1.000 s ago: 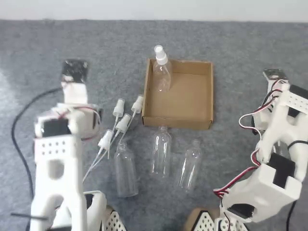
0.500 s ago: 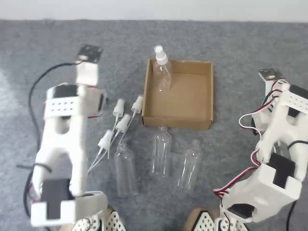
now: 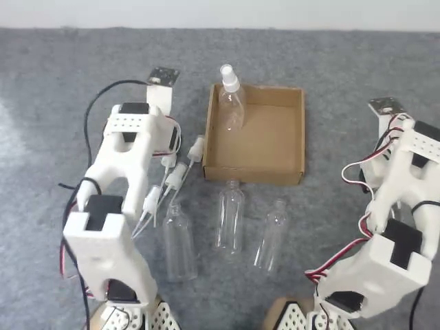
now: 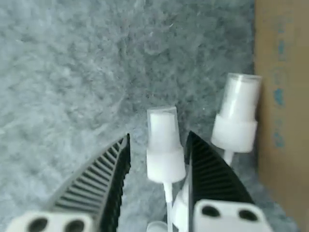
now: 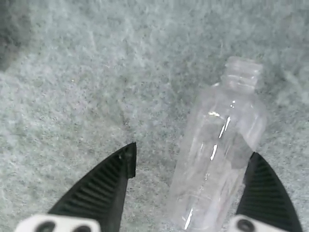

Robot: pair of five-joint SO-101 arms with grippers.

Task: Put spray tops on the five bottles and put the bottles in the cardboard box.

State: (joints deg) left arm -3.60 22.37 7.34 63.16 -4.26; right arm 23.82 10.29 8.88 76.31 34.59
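Your left fingers (image 4: pixel 108 179) stand part open astride a spray top (image 4: pixel 164 150) just beside the cardboard box (image 4: pixel 282 96); your right fingers (image 5: pixel 104 186) gape wide around a capless bottle (image 5: pixel 222 145), well right of it

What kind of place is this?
Likely a robotics lab workbench: a left arm and a right arm at a grey felt-covered table, with clear bottles, spray tops and a cardboard box laid out.

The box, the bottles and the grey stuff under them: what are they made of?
The box looks like brown cardboard, matte, with thin walls. The bottles seem to be clear, glossy plastic: the grey shows through them and light glints on them, though glass is possible. The grey surface looks like fuzzy carpet or felt, with a fibrous nap.
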